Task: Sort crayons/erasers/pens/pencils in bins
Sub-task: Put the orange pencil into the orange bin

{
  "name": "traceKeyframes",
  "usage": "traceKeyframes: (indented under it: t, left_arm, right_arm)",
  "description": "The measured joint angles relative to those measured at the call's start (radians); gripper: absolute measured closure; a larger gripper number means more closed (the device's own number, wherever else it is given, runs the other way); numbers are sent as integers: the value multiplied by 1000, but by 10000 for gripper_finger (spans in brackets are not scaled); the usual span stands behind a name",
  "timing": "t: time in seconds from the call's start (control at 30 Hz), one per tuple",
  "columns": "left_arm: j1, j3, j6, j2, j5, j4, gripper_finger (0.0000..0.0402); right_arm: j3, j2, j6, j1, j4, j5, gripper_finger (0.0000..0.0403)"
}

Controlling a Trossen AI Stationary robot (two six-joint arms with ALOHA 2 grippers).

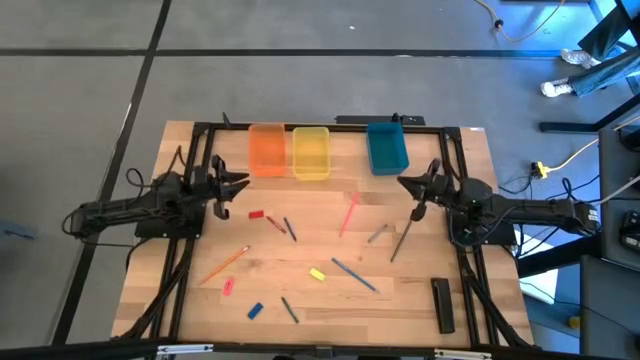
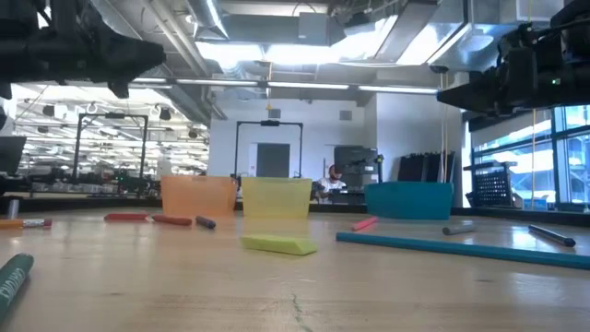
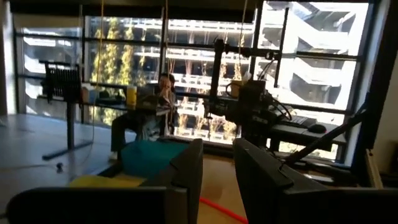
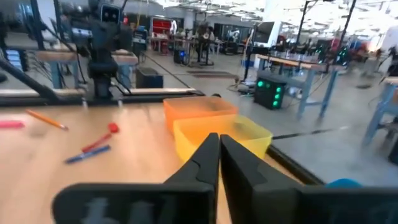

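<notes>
Left gripper (image 1: 240, 186) hovers at the table's (image 1: 420, 300) left side near the orange bin (image 1: 266, 150), fingers a narrow gap apart, holding nothing; right gripper (image 1: 408, 185) hovers at the right below the teal bin (image 1: 386, 147), fingers nearly together, empty. Yellow bin (image 1: 311, 153) sits just beside the orange one at the far edge; red eraser (image 1: 256, 214), yellow eraser (image 1: 318, 274), pink eraser (image 1: 228, 287) and blue eraser (image 1: 255, 311) lie loose on the table among pens and pencils.
</notes>
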Motion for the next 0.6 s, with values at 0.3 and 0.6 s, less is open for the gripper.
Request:
traceKeyframes:
  t: [0.3,0.6]
  left_arm:
    - [0,0,-111,192,-112,-5,317]
    - [0,0,-71,506,-127,207,317]
  right_arm:
    - [0,42,-52,-74,84,39,385]
    - [15,86,-22,-171,127,126,385]
